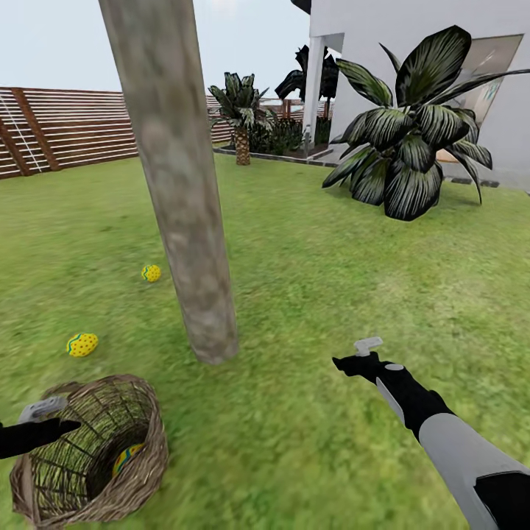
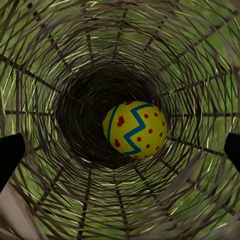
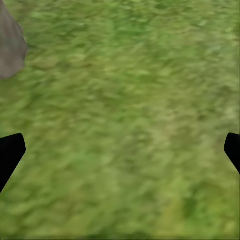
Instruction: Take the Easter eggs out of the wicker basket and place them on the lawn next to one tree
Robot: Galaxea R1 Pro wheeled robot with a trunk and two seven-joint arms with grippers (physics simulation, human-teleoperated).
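Eggs (image 1: 82, 344) lie beside tree (image 1: 184, 221); one egg (image 2: 135, 129) inside basket (image 1: 140, 471)

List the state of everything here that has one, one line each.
Wicker basket: standing upright, one egg inside.
Egg in basket: unheld.
Two eggs on lawn: lying near the tree.
Left gripper: open, at basket mouth.
Right gripper: open, empty.

Left gripper (image 1: 70, 425) reaches in low, fingers spread wide; right gripper (image 1: 340, 361) extends forward, jaws likewise parted, holding nothing.
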